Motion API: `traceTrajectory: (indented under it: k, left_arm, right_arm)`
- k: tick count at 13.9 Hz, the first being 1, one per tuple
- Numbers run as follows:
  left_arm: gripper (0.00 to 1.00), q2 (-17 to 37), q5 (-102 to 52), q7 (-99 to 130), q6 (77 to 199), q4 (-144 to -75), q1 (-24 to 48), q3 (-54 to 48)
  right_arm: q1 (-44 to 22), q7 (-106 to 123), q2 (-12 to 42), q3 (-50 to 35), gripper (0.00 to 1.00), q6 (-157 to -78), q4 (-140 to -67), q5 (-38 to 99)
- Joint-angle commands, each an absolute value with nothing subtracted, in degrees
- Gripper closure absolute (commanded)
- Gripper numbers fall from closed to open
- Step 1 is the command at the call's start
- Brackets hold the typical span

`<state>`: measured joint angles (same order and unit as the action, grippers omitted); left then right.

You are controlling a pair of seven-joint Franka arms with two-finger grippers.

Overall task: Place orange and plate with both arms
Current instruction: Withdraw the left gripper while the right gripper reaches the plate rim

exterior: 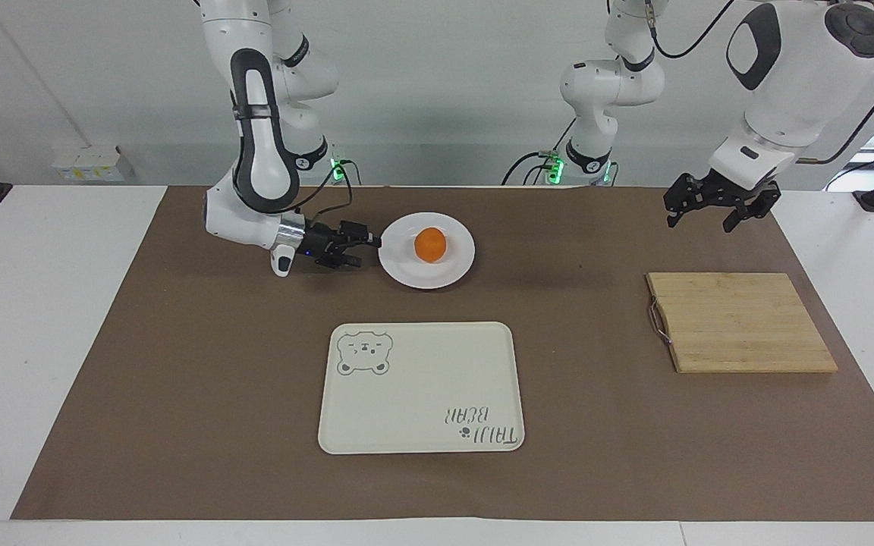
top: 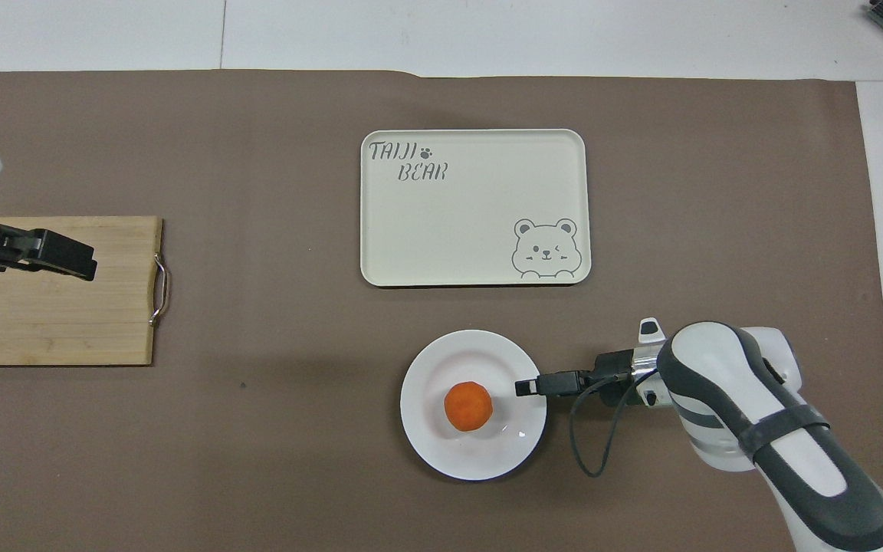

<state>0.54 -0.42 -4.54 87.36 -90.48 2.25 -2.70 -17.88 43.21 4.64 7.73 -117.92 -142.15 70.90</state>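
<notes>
The orange (exterior: 430,245) (top: 468,405) rests in the well of the white plate (exterior: 425,279) (top: 472,460), which lies on the brown mat close to the robots. My right gripper (exterior: 371,249) (top: 524,387) is low and slants downward, open, its tips at the plate's rim on the right arm's side. Whether they touch the rim I cannot tell. My left gripper (exterior: 710,216) (top: 77,262) hangs open and empty, high in the air over the wooden board (exterior: 740,322) (top: 50,322).
A cream tray with a bear drawing (exterior: 422,379) (top: 472,230) lies mid-table, farther from the robots than the plate. The wooden board with a metal handle sits at the left arm's end. A brown mat covers most of the white table.
</notes>
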Motion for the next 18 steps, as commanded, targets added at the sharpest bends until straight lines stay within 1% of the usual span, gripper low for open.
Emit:
traceTrajectory:
  k: [1,8,10,13,14,15,16,17,18]
  left_arm:
    - [0.00,0.7,0.8,-4.7,86.5,-89.7,1.9,-2.9]
    - [0.00,0.7,0.8,-4.7,86.5,-89.6,1.9,-2.9]
    - [0.00,0.7,0.8,-4.7,86.5,-89.7,1.9,-2.9]
    - [0.00,0.7,0.8,-4.7,86.5,-89.7,1.9,-2.9]
    - [0.00,0.7,0.8,-4.7,86.5,-89.7,1.9,-2.9]
    - [0.00,0.7,0.8,-4.7,86.5,-89.6,1.9,-2.9]
    - [0.00,0.7,0.8,-4.7,86.5,-89.7,1.9,-2.9]
    - [0.00,0.7,0.8,-4.7,86.5,-89.6,1.9,-2.9]
    - [0.00,0.7,0.8,-4.7,86.5,-89.6,1.8,-2.9]
  right_arm:
    - [-17.6,45.9,4.6,7.8,0.00,-118.7,-144.5,73.0]
    - [-17.8,47.6,4.7,7.7,0.00,-116.6,-145.0,75.9]
    - [-20.0,47.5,4.6,7.7,0.00,-116.9,-145.0,78.3]
    - [-20.3,48.2,4.6,7.7,0.00,-117.7,-145.1,78.7]
    - [-20.3,48.8,4.6,7.7,0.20,-117.8,-145.3,78.7]
    - [-20.3,48.8,4.7,7.7,0.43,-118.0,-145.3,78.7]
    - [-20.3,48.8,4.7,7.7,0.62,-118.6,-145.4,78.7]
    - [-20.3,48.8,4.7,7.7,0.83,-118.6,-145.5,78.7]
    - [-20.3,48.2,4.7,7.7,1.00,-118.6,-145.5,78.7]
